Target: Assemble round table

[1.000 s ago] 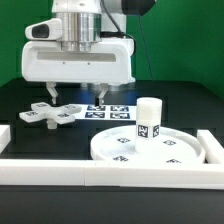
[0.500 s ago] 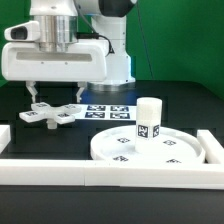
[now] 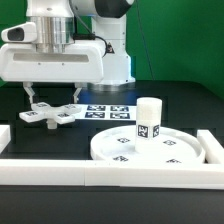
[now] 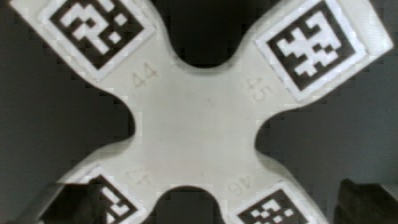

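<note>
Foot [image 3: 50, 114]: flat near the bench's edge on the exterior view's left, filling the wrist view.
End effector [image 3: 53, 96]: open, fingers spread just above the foot, nothing held.
Leg [image 3: 148, 118]: upright on the disc [image 3: 190, 150], towards the opposite edge.
Tip: centre over the hub, drop straight, close across the narrow waist, not a tagged arm.

Exterior view is bright and evenly lit, looks like overhead light. The white round disc [image 3: 105, 148] and cylinder leg [image 3: 148, 112] are nearly blown out, and only faint soft shadows fall on the matte black surface [image 3: 185, 108]. Wrist view is way softer: the cross-shaped foot piece [image 4: 196, 115] fills it, tags slightly fuzzy, and the tool [image 4: 214, 205] is just dark out-of-focus blobs.
</note>
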`<state>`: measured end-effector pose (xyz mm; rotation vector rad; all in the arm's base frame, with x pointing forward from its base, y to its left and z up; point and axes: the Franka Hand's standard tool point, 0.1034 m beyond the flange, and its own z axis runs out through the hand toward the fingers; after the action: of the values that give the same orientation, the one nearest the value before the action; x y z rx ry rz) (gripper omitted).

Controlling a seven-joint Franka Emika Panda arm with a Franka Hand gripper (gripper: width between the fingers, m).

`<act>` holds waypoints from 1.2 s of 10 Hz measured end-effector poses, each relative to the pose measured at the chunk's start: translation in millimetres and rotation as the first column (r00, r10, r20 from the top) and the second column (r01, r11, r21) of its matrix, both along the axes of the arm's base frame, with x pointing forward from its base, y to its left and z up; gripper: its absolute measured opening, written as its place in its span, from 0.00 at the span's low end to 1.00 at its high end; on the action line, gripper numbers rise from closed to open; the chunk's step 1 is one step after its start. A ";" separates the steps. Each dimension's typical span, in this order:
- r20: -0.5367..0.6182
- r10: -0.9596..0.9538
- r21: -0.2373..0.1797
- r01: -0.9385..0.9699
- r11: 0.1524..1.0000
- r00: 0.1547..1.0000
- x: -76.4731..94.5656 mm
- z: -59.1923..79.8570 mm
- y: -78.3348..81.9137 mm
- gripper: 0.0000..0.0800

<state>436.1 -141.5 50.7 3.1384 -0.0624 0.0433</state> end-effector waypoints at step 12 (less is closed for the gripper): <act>-0.026 -0.051 0.002 0.051 0.999 0.998 -7.0 -9.9 0.1 0.81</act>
<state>429.1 -141.4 40.8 3.1380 -0.1427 0.0029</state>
